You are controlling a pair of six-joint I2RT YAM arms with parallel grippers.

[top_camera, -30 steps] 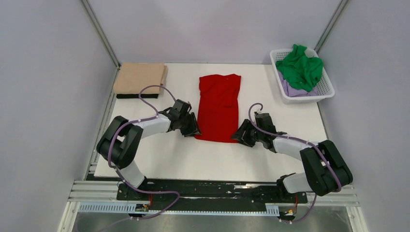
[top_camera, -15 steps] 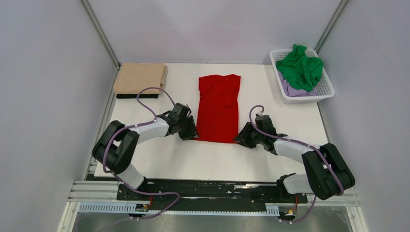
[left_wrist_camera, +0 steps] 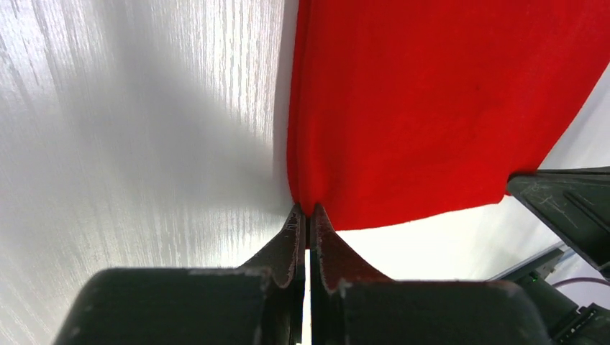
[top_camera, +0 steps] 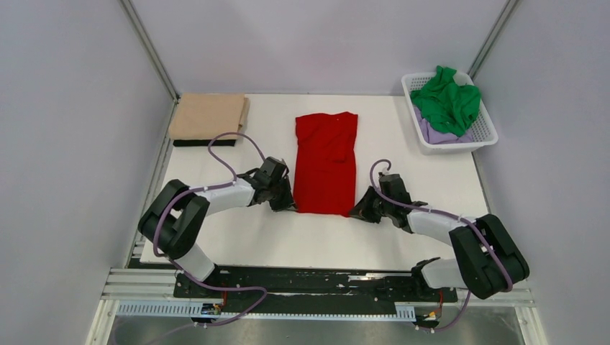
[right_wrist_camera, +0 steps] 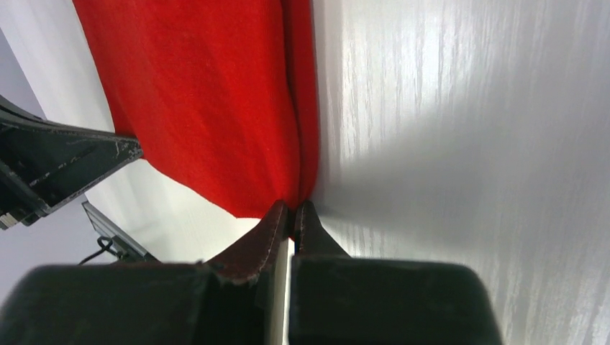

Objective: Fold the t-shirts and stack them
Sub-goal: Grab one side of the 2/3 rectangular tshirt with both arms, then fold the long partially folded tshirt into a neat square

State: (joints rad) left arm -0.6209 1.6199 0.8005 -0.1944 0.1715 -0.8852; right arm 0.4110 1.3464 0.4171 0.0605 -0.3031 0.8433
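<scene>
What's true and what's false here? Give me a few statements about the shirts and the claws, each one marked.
1. The left claw and right claw are each shut on a near corner of the red t-shirt. True.
2. The green t-shirt lies spread out flat. False: it is crumpled in the white basket.
3. The tan t-shirt sits folded at the far left of the table. True.
4. The lilac t-shirt lies on top of the green one. False: it lies under it.

Bare table [top_camera: 424, 172] flanks the red t-shirt [top_camera: 325, 162] on both sides — open lanes to the far edge. The folded tan t-shirt [top_camera: 207, 116] blocks the far-left corner, the white basket [top_camera: 460, 146] the far-right.
</scene>
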